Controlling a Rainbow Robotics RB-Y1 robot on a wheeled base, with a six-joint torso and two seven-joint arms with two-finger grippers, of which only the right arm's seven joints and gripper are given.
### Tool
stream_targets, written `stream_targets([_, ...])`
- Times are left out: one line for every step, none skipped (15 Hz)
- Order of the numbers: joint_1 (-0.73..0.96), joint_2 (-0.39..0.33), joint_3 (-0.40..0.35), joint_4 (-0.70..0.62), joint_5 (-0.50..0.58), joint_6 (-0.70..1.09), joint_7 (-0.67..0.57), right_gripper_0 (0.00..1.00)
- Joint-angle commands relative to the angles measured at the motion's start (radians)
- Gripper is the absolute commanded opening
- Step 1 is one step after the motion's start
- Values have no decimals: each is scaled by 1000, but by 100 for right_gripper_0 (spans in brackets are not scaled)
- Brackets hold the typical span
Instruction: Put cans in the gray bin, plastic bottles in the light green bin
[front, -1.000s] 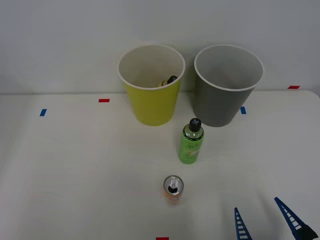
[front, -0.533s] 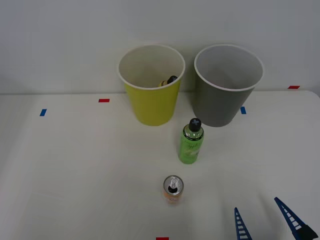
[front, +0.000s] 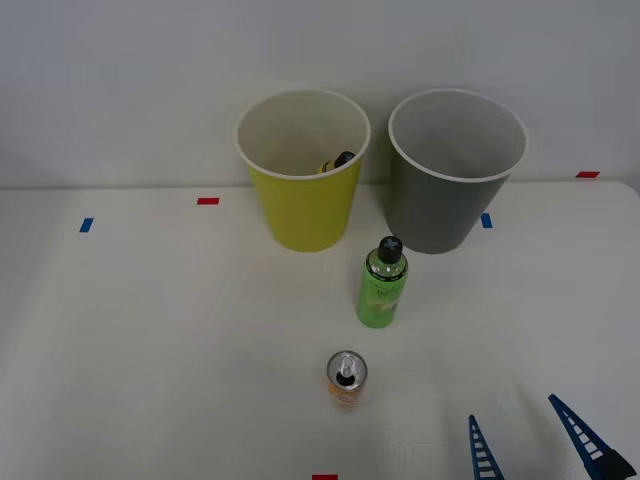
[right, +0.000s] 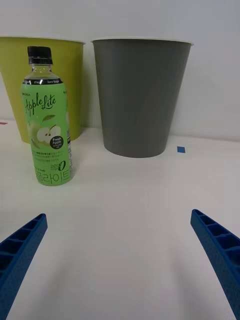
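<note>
Bins stood side by side at the table's (front: 120, 330) far edge, the light green bin (front: 303, 205) holding a dark-capped bottle (front: 338, 162) beside the gray bin (front: 452, 200). Nearer the middle, the green bottle (front: 381, 285) and orange can (front: 346, 378) stood upright and apart, while the right gripper (front: 540, 445) hovered near the front right corner, fingers spread and empty.

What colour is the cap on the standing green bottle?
Black. The green bottle's cap shows best in the right wrist view, above the pale apple label.
</note>
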Motion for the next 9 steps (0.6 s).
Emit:
stream_targets([0,0,0,0,0,0,0,100])
stream_targets([0,0,0,0,0,0,0,100])
stream_targets([0,0,0,0,0,0,0,100])
stream_targets([0,0,0,0,0,0,0,100])
stream_targets([0,0,0,0,0,0,0,100])
stream_targets([0,0,0,0,0,0,0,100])
stream_targets([0,0,0,0,0,0,0,100])
stream_targets([0,0,0,0,0,0,0,100])
stream_targets([0,0,0,0,0,0,0,100])
